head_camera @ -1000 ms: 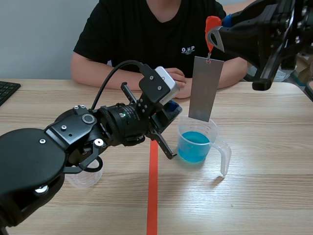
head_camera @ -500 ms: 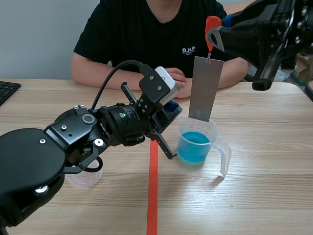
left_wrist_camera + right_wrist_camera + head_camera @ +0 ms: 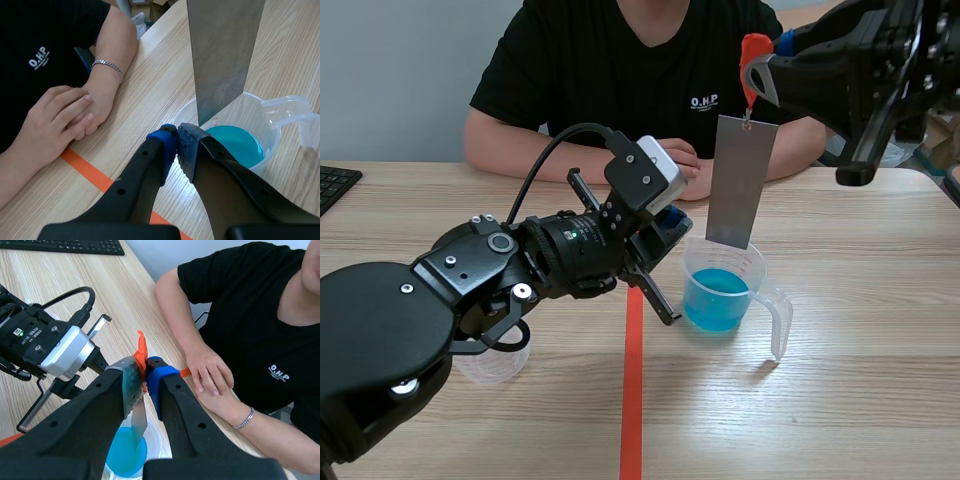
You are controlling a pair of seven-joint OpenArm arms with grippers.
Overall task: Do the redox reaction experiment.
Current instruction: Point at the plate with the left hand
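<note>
Your left end effector [image 3: 176, 145] crowds the beaker [image 3: 725, 285]; a metal sheet [image 3: 738, 180] on an orange clip [image 3: 753, 55] hangs over its mouth, a person's hands [image 3: 685, 158] behind. Bare desk [image 3: 880, 400] lies to its right.

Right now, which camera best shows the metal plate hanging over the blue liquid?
The scene view: the whole metal plate shows, from its orange tab down to the cup. The left wrist view shows only its lower part; the right wrist view only a sliver below the right gripper.
</note>
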